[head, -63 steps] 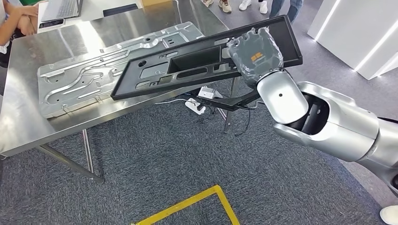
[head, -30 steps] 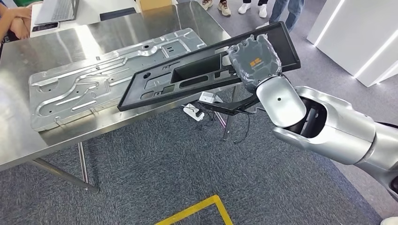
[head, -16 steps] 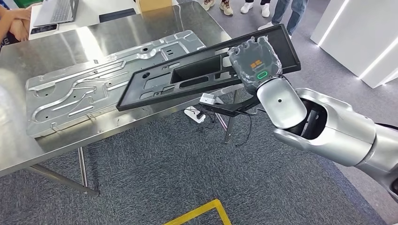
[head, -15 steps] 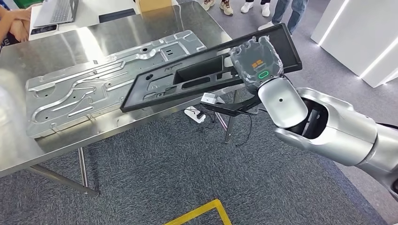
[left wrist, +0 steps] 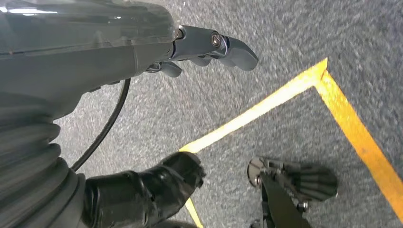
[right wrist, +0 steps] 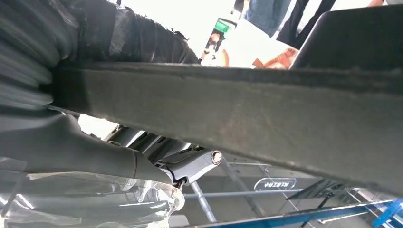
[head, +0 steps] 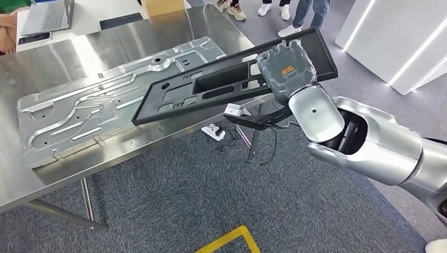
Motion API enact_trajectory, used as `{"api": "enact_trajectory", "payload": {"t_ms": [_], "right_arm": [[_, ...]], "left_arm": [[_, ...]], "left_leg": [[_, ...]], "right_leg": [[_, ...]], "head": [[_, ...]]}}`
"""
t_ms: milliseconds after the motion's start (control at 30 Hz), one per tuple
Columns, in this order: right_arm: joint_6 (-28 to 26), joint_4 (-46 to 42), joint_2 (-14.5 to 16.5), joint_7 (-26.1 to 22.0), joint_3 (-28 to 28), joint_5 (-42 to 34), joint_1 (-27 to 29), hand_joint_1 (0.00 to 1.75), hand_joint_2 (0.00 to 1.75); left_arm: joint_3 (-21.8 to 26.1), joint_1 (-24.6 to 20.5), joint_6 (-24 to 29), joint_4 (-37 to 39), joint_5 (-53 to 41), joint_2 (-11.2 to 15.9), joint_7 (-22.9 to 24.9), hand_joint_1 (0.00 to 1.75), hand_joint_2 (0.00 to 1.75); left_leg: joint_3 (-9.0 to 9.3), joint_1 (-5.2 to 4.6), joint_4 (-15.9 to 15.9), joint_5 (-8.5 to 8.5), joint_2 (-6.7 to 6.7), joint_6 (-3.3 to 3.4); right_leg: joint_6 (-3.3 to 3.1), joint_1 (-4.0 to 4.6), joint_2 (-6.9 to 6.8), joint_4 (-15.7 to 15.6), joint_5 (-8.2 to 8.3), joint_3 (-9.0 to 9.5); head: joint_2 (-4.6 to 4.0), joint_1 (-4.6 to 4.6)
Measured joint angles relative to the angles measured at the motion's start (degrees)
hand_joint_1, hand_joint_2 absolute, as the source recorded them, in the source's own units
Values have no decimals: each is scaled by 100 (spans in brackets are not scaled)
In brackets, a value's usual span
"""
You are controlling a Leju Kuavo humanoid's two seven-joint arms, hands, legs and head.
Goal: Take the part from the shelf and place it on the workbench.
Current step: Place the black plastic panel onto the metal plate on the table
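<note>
counter (head: 158, 31): the stamped metal plate (head: 105, 105) covers most of its middle, leaving bare steel along the near edge and at the far right corner.
black part (head: 211, 87): held tilted by the right hand (head: 287, 68), overhanging the plate's right end.
far edge: cardboard box (head: 161, 6) and laptop (head: 47, 16) stand on a white table beyond it.
floor: people's feet (head: 263, 8) beyond the counter.

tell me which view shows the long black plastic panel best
The head view: the long black plastic panel shows whole, gripped by the right hand above the steel workbench. The right wrist view shows its dark edge close up; the left wrist view looks at carpet.
</note>
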Motion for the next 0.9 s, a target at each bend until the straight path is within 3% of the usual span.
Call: {"api": "enact_trajectory", "payload": {"t_ms": [67, 133, 167, 200, 233, 300, 367, 400, 467, 500, 567, 633, 667, 700, 733, 767, 833, 900], "right_arm": [[10, 2, -8, -2, 8, 16, -21, 175, 175], [28, 4, -5, -3, 36, 27, -33, 175, 175], [43, 5, -4, -4, 56, 34, -31, 175, 175], [58, 7, -3, -4, 74, 41, -29, 175, 175], [73, 9, -3, -4, 86, 47, -26, 175, 175], [92, 11, -3, -4, 96, 58, -30, 175, 175], [103, 11, 1, -4, 95, 66, -41, 175, 175], [109, 11, 4, -4, 95, 68, -48, 175, 175], [125, 11, 14, -4, 97, 68, -55, 175, 175], [132, 12, 18, -4, 98, 68, -58, 175, 175], [143, 13, 26, -4, 100, 68, -65, 175, 175], [151, 14, 27, -4, 105, 68, -69, 175, 175], [156, 14, 29, -4, 110, 68, -65, 175, 175], [161, 14, 31, -4, 117, 68, -60, 175, 175], [165, 14, 33, -4, 125, 68, -56, 175, 175], [168, 14, 34, -4, 130, 68, -53, 175, 175], [171, 15, 33, -4, 133, 67, -57, 175, 175], [170, 16, 33, -4, 133, 67, -64, 175, 175]], "left_arm": [[0, 4, -1, 0, 0, 1, -10, 0, 175], [1, 11, -1, 0, 2, 6, -19, 0, 175], [2, 13, 0, 0, 4, 9, -22, 0, 175], [2, 14, -1, 0, 6, 12, -26, 0, 175], [2, 13, -2, 0, 8, 13, -29, 0, 175], [2, 12, -4, 0, 9, 3, -33, 0, 175], [2, 9, -4, 0, 11, -9, -36, 0, 175], [2, 8, -4, 0, 12, -13, -39, 0, 175], [2, 8, -3, 0, 13, -8, -45, 0, 175], [3, 13, -3, 0, 13, -7, -48, 0, 175], [4, 19, -4, 0, 13, -5, -49, 0, 175], [4, 16, -6, 0, 14, -9, -50, 0, 175], [4, 16, -6, 0, 14, -10, -52, 0, 175], [4, 18, -6, 0, 15, -10, -54, 0, 175], [4, 20, -6, 0, 15, -11, -56, 0, 175], [4, 23, -6, 0, 15, -11, -58, 0, 175], [4, 17, -6, 0, 15, -13, -62, 0, 175], [4, 11, -6, 0, 15, -15, -66, 0, 175]], "left_leg": [[44, -11, -43, 7, 36, 61], [46, -43, -39, -7, 44, 111], [48, -59, -33, -14, 31, 129], [50, -76, -25, -20, 5, 139], [54, -89, -13, -26, -25, 144], [44, -108, 23, -48, -93, 138], [2, -104, 58, -56, -159, 107], [-19, -97, 60, -51, -199, 84], [-35, -83, 61, -52, -261, 32], [-64, -90, 125, -101, -213, 2], [-284, -84, 585, -350, -11, -57], [-672, -47, 1319, -651, 118, -115], [-811, -24, 1556, -699, 142, -141], [-852, -2, 1595, -645, 161, -163], [-767, 18, 1390, -482, 195, -182], [-583, 34, 1007, -263, 279, -197], [-225, 10, 296, 6, 478, -183], [-133, -32, 91, 14, 509, -109]], "right_leg": [[-3, 33, -156, 455, -248, -208], [-23, 73, -217, 1200, -548, -584], [-38, 86, -219, 1428, -585, -713], [-59, 97, -217, 1455, -517, -745], [-89, 109, -207, 1260, -351, -667], [-171, 136, -60, 536, 8, -320], [-218, 152, 73, 65, 129, -90], [-228, 156, 73, 16, 104, -58], [-251, 144, -40, -50, 112, -22], [-269, 131, -101, -87, 117, 11], [-301, 112, -233, -142, 124, 65], [-318, 115, -354, -145, 108, 75], [-316, 114, -413, -144, 99, 79], [-308, 110, -469, -142, 87, 86], [-292, 104, -524, -136, 71, 98], [-268, 98, -577, -124, 49, 115], [-204, 115, -668, -85, -7, 136], [-139, 145, -749, -65, -44, 152]], "head": [[-1, 9], [-1, 10], [-1, 9], [-1, 8], [-1, 9], [-1, 6], [0, 4], [0, 3], [-1, 4], [-1, 0], [-1, -6], [-1, -10], [-1, -11], [-1, -12], [-1, -11], [-1, -12], [-1, -9], [-1, 4]]}}
